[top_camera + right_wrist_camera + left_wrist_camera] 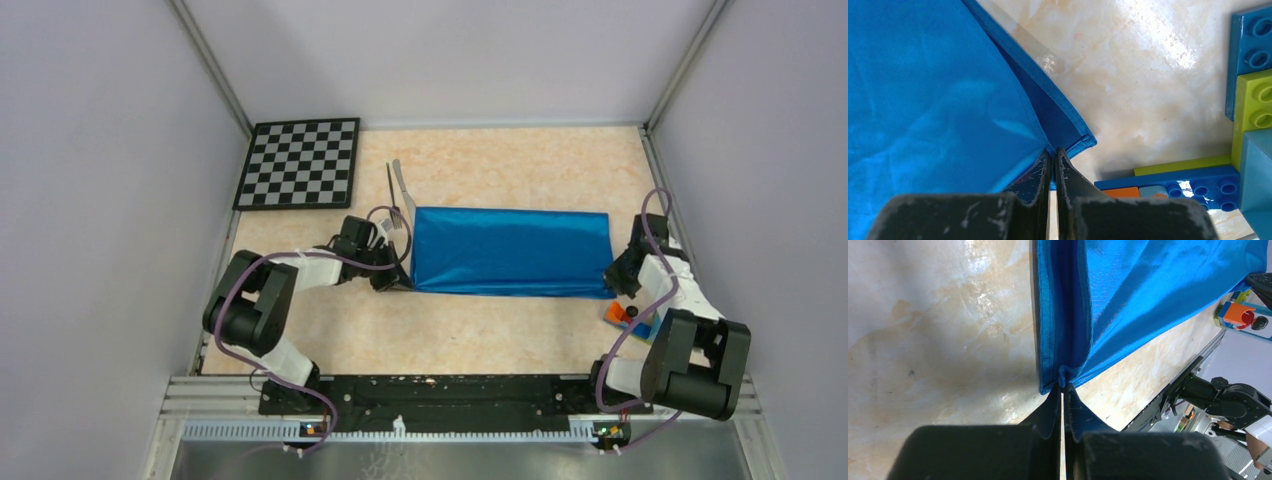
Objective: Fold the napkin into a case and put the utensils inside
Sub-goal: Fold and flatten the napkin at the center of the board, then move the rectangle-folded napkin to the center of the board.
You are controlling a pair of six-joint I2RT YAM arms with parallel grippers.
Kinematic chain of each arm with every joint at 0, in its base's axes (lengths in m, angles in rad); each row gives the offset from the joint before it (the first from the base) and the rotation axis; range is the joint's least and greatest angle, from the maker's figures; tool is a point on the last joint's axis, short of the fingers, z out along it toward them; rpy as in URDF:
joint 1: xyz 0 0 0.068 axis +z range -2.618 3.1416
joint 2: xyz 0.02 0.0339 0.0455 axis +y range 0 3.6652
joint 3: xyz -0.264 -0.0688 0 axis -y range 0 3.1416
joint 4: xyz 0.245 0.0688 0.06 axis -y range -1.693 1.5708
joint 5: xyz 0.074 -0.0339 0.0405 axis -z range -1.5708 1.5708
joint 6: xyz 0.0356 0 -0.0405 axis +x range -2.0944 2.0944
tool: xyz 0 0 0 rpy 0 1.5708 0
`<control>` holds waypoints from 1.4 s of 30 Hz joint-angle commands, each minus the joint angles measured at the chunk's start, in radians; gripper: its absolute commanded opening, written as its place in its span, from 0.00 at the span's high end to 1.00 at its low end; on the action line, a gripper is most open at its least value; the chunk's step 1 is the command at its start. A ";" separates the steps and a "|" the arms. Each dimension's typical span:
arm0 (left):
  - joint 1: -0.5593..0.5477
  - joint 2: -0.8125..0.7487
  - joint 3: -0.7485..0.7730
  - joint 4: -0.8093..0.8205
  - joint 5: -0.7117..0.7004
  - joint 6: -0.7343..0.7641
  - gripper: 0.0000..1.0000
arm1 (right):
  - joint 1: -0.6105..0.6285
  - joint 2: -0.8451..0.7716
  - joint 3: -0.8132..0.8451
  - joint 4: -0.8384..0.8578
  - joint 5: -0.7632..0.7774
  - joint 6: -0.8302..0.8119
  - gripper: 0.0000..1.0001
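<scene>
Across the table (480, 335) the napkin (510, 250) is lying as a wide folded band, with tabletop showing along its far and near edges. The left gripper (1063, 387) is clamping its near-left corner and the right gripper (1053, 151) its near-right corner, with bricks (1248, 100) sitting just beside. The fork (390, 188) and knife (402, 185) are resting just beyond the left edge.

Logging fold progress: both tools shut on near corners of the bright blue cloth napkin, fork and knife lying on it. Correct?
No: the thin dark fork and pale grey knife lie on the beige table beside the far left corner of the bright blue cloth napkin, not on it, as the top view shows. The left tool and right tool are shut on its corners.
</scene>
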 commanded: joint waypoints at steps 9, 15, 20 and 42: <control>0.001 -0.109 0.001 -0.073 -0.045 0.030 0.66 | -0.007 -0.118 0.057 -0.067 0.065 -0.009 0.55; -0.023 -0.261 0.038 -0.118 -0.036 0.026 0.56 | -0.003 -0.261 0.068 -0.016 -0.037 -0.085 0.39; -0.065 -0.160 0.087 0.004 0.063 -0.038 0.54 | -0.003 -0.117 0.091 0.028 -0.233 -0.128 0.39; -0.147 0.255 0.147 0.282 0.040 -0.109 0.54 | -0.087 0.280 0.028 0.362 -0.133 -0.014 0.55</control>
